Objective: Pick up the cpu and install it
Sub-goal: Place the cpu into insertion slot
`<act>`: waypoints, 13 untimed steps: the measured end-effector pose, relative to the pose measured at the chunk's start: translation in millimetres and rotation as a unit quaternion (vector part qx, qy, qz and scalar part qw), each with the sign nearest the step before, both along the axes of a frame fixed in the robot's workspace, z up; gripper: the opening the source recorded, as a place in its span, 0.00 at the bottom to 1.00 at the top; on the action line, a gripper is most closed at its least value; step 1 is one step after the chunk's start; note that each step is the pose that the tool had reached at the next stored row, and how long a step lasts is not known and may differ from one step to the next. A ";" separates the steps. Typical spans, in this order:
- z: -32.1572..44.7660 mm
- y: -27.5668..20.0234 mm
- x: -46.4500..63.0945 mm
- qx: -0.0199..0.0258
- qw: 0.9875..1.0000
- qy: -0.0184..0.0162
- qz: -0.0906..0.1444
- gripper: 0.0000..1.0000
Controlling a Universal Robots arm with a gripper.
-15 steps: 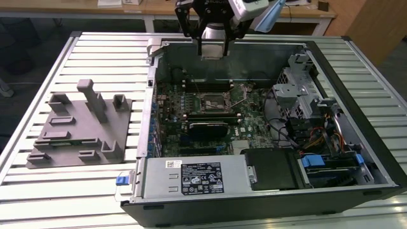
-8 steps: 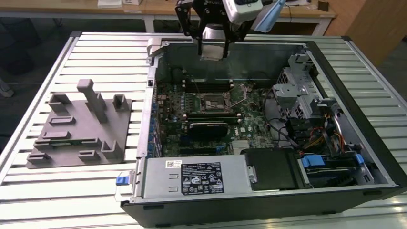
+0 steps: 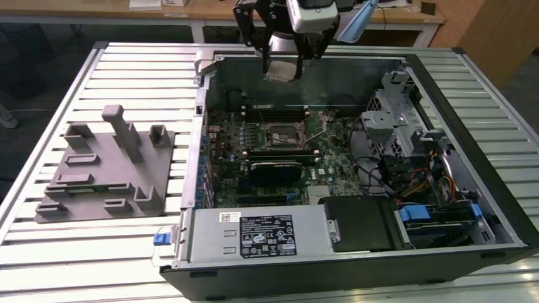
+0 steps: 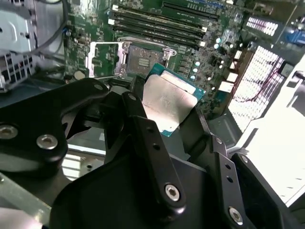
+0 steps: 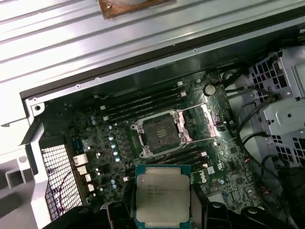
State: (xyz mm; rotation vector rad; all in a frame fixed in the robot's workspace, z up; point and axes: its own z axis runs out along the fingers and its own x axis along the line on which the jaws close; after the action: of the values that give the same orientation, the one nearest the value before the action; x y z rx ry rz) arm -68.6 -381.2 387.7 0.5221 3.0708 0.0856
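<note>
One cpu (image 4: pixel 169 102): small flat square chip, dull silvery metal top plate on a thin green-edged base, held in the air over the far part of the open case (image 3: pixel 480 189), above the motherboard (image 3: pixel 221 136) and not seated. One gripper (image 3: pixel 283 64): black, built of jointed links with bright bolt heads; its fingers (image 4: pixel 143 129) are drawn narrow onto two opposite edges of the cpu, as seen in both wrist views. One socket (image 5: pixel 159 133): dark square recess in a bright metal frame, with a hinged plate swung open beside it and a thin wire lever alongside. The motherboard is green, studded with small round capacitors, with long black memory slots on both sides of the socket. The case is a black box lying flat, grey sheet steel inside; a perforated drive cage (image 3: pixel 396 117) stands at the exterior view's right. One power supply (image 3: pixel 252 233): grey metal box with a printed label, at the near edge. One tray (image 3: pixel 101 170): matte grey plastic with upright posts and low slotted blocks, at the exterior view's left, well apart from the gripper. One worktop (image 3: pixel 126 69): ribbed silvery metal slats.
</note>
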 end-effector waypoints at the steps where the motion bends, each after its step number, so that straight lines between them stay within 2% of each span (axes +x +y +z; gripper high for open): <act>1: -0.2 0.0 0.0 0.000 1.000 0.000 -0.008 0.55; 4: -0.6 0.1 0.0 0.000 0.999 0.000 -0.033 0.55; 7: -1.0 0.2 0.0 0.000 0.998 0.000 -0.057 0.55; 10: -1.4 0.3 0.0 0.000 0.997 0.000 -0.081 0.55; 13: -1.7 0.4 0.0 0.000 0.994 0.000 -0.105 0.55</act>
State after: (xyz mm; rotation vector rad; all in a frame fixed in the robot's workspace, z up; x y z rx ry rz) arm -68.6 -380.8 386.0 0.8406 2.9937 0.0805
